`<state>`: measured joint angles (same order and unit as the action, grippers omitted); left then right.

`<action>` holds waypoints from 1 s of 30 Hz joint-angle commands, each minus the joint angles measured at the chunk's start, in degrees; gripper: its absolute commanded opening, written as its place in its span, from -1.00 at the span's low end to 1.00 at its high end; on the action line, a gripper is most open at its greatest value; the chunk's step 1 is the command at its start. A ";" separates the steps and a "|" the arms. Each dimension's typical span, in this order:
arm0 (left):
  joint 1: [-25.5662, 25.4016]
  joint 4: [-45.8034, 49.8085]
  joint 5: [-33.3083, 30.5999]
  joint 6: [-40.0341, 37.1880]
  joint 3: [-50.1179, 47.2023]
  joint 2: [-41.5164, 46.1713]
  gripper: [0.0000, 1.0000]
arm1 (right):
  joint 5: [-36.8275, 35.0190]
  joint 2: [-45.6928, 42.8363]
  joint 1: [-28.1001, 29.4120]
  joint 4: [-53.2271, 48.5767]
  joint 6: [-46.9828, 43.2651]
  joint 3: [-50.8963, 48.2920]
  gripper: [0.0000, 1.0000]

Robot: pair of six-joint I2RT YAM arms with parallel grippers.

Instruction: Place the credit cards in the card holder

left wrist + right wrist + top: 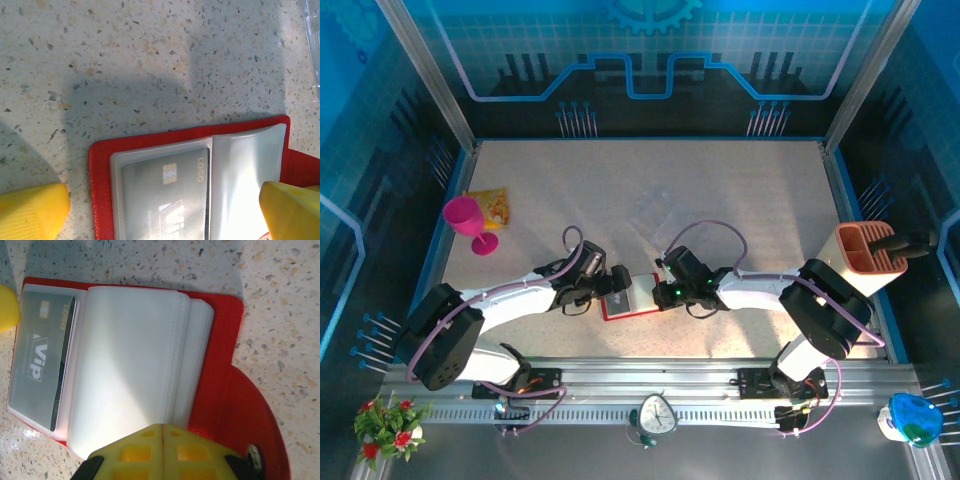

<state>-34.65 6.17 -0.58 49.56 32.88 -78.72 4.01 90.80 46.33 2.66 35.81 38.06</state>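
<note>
Card holder (pixel 628 300) lies flat open close to the near edge of the table (pixel 740 190), about midway along it, with both arms bent in over it. Left gripper (pixel 161 212) hangs spread to its widest, one yellow tip over bare table, the other over the wallet's red cover, and nothing between them. Right gripper (pixel 162 450) is closed tight, tips together at the edge of the clear sleeves (pixel 125 355). Can't tell whether they press on the stack or sit just above it, and nothing is visibly pinched.

One credit card (pixel 41 360) sits tucked in the end sleeve, chip and VIP lettering showing through the plastic, so that one looks home.

Now the feel of it. A card like this reads thin, stiff, light and slick. It would want a pinch across a free short edge, fed in flat so it doesn't catch the sleeve mouth. The sleeves look soft, glossy and floppy, likely to buckle or flip if nudged. The wallet itself looks light enough to skid on the speckled top, so the red cover is the place to pin it down, away from the plastic
</note>
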 commanded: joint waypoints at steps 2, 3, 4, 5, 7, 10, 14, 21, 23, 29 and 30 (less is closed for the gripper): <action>0.14 -8.28 3.33 -0.78 1.66 -1.85 0.98 | -0.23 0.12 -0.54 -2.48 0.40 -1.44 -1.00; 0.10 -8.21 3.34 -0.72 1.72 -1.64 0.98 | -0.24 0.14 -0.53 -2.48 0.40 -1.44 -1.00; 0.09 -8.24 3.35 -0.69 1.67 -1.40 0.99 | -0.30 0.16 -0.53 -2.47 0.40 -1.41 -1.00; -0.01 -8.07 3.30 -0.62 1.71 -1.14 0.98 | -0.32 0.25 -0.54 -2.48 0.38 -1.41 -1.00; -0.10 -7.98 3.35 -0.56 1.72 -0.75 0.99 | -0.23 0.25 -0.58 -2.39 0.44 -1.41 -1.00; -0.25 -7.92 3.24 -0.39 1.84 -0.56 0.99 | -0.23 0.32 -0.59 -2.35 0.48 -1.38 -1.00; -0.56 -7.67 3.07 -0.01 1.92 -0.39 0.98 | -0.08 0.43 -0.54 -2.25 0.45 -1.33 -1.00; -1.47 -6.88 2.53 0.27 2.27 0.47 0.98 | 0.12 0.51 -0.58 -1.89 0.66 -1.41 -1.00; -1.72 -6.72 2.47 0.36 2.45 0.58 0.98 | 0.19 0.60 -0.60 -1.87 0.66 -1.41 -1.00; -2.36 -6.18 1.82 0.90 2.71 1.77 0.99 | 0.30 0.69 -0.54 -1.69 0.66 -1.41 -1.00; -2.43 -6.17 1.74 1.04 2.71 2.15 0.98 | 0.30 0.69 -0.55 -1.67 0.66 -1.41 -1.00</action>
<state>-36.25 1.93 -0.14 49.63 33.74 -78.46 4.08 90.80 46.30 2.68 35.99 38.06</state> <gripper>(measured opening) 0.992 0.063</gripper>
